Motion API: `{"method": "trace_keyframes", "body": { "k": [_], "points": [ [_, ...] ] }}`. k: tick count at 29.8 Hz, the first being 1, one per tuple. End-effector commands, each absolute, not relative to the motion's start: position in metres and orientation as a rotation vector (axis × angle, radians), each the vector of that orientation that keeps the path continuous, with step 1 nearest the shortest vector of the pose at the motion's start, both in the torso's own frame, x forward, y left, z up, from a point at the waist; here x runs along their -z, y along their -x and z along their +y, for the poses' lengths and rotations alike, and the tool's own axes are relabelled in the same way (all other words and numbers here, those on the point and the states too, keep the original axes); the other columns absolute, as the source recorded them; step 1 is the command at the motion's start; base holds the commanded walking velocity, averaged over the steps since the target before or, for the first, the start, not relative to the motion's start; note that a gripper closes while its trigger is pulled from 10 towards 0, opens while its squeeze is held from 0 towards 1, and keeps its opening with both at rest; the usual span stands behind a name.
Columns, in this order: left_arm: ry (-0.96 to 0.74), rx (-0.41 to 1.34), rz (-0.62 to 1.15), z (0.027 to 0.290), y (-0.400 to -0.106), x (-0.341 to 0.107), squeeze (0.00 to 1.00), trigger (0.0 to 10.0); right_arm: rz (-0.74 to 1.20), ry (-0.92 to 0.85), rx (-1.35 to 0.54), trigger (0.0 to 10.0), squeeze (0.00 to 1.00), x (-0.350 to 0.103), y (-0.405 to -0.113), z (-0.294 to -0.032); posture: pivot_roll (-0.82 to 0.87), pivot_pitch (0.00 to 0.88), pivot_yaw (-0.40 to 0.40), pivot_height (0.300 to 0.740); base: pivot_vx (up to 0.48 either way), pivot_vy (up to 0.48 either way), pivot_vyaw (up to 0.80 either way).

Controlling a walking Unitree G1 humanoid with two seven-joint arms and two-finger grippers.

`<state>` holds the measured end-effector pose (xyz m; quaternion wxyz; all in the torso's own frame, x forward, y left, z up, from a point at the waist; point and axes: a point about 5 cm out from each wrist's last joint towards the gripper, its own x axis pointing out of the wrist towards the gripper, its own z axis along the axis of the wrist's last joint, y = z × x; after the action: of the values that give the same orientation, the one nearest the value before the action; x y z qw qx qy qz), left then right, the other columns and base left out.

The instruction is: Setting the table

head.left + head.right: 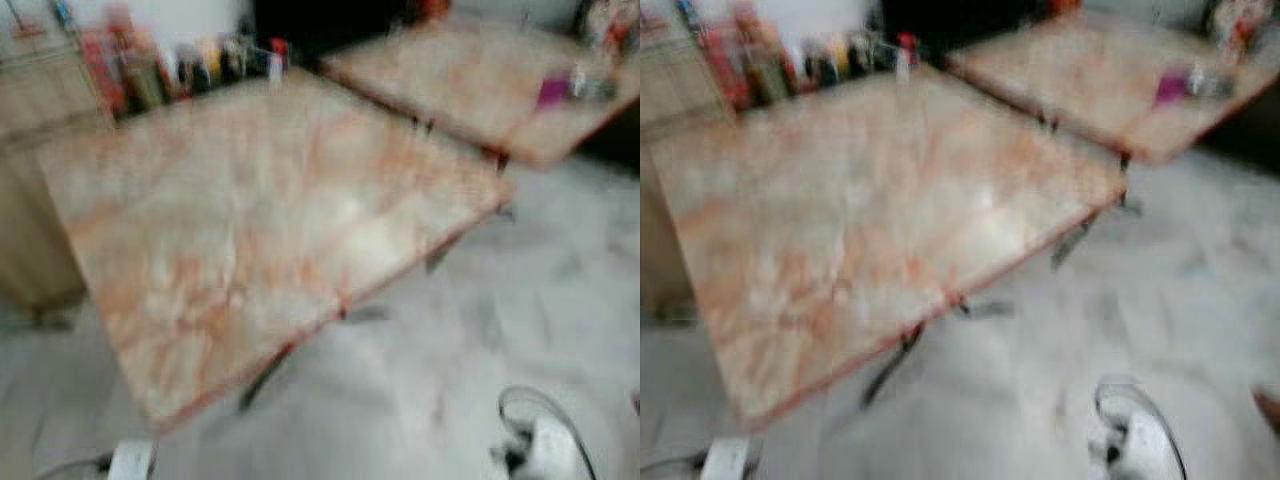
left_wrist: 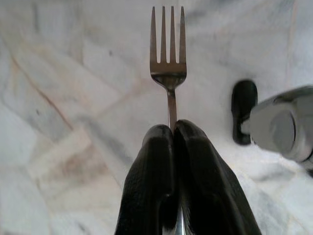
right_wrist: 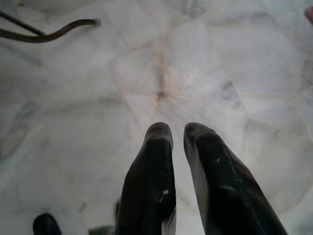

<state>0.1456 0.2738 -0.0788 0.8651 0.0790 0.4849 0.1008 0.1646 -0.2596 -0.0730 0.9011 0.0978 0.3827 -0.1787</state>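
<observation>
The left gripper (image 2: 173, 131) pinches the handle of a silver four-tined metal fork (image 2: 168, 54) above the pale marble floor (image 2: 73, 98) — the right gripper (image 3: 178, 133) hangs empty with a narrow gap — beside a blurred orange-veined marble desk (image 1: 270, 220).

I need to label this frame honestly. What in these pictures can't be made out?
- Bottles at the near table's far edge: head views blurred, kinds unreadable.
- Purple item on the far table: blurred, unidentifiable.
- Fork: handle hidden between the left gripper's fingers.
- Right gripper: holds nothing; its fingers are cut off by the picture's edge.
</observation>
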Motion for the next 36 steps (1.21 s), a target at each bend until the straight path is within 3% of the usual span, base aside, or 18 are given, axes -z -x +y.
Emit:
{"method": "trace_keyframes", "body": {
  "k": [1, 14, 27, 36],
  "points": [
    [-0.165, -0.209, 1.031, 0.276, -0.143, 0.079, 0.00, 10.0, 0.791, -0.198, 0.396, 10.0, 0.00, 0.071, -0.164, -0.266, 0.08, 0.055, 0.004, 0.740, 0.000, -0.292, 0.80],
    [-0.170, -0.216, 1.039, 0.284, -0.141, 0.077, 0.00, 10.0, 0.789, -0.191, 0.392, 10.0, 0.00, 0.072, -0.163, -0.264, 0.08, 0.060, 0.005, 0.740, 0.000, -0.286, 0.73],
    [-0.155, -0.211, 1.045, 0.275, -0.141, 0.081, 0.00, 10.0, 0.801, -0.182, 0.360, 10.0, 0.00, 0.074, -0.165, -0.256, 0.08, 0.062, -0.007, 0.740, 0.000, -0.272, 0.00],
    [-0.154, -0.207, 1.049, 0.271, -0.141, 0.082, 0.00, 10.0, 0.779, -0.185, 0.368, 10.0, 0.00, 0.070, -0.169, -0.260, 0.06, 0.045, -0.006, 0.740, 0.000, -0.270, 0.66]
  ]
}}
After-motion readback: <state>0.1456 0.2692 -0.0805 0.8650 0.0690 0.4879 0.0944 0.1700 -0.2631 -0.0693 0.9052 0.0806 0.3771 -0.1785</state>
